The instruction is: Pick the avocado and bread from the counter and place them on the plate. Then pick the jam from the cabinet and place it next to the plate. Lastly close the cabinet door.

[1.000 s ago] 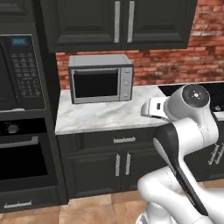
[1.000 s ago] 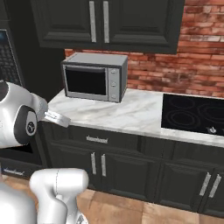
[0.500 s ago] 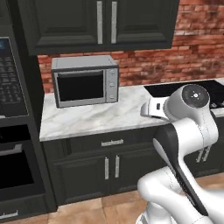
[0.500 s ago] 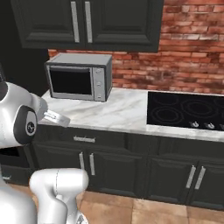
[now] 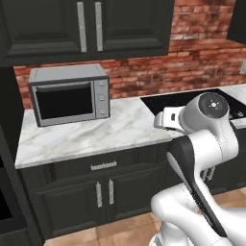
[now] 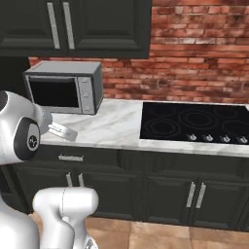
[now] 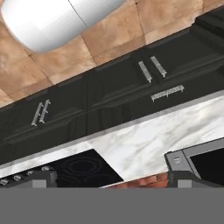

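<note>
The white-grey marble counter (image 5: 120,126) (image 6: 113,127) (image 7: 144,144) runs over dark drawer fronts with silver handles. Dark charcoal wall cabinet doors (image 5: 89,26) (image 6: 58,24) with vertical silver bar handles hang above it, and those in view are shut. The avocado, bread, plate and jam are out of view. My gripper (image 7: 112,180) is open, with nothing between its fingertips (image 7: 43,178). The hand (image 5: 164,120) (image 6: 61,130) hovers over the counter's front edge, to the right of the microwave.
A silver microwave (image 5: 69,93) (image 6: 65,87) stands on the counter's left part. A black cooktop (image 5: 187,98) (image 6: 194,121) with front knobs lies to its right. A red brick wall (image 6: 199,53) backs the counter. Brown floor tiles (image 7: 65,65) lie below.
The whole picture has shifted left, so the base has turned to the right. The microwave now sits further left and more cooktop shows. The gripper stays open.
</note>
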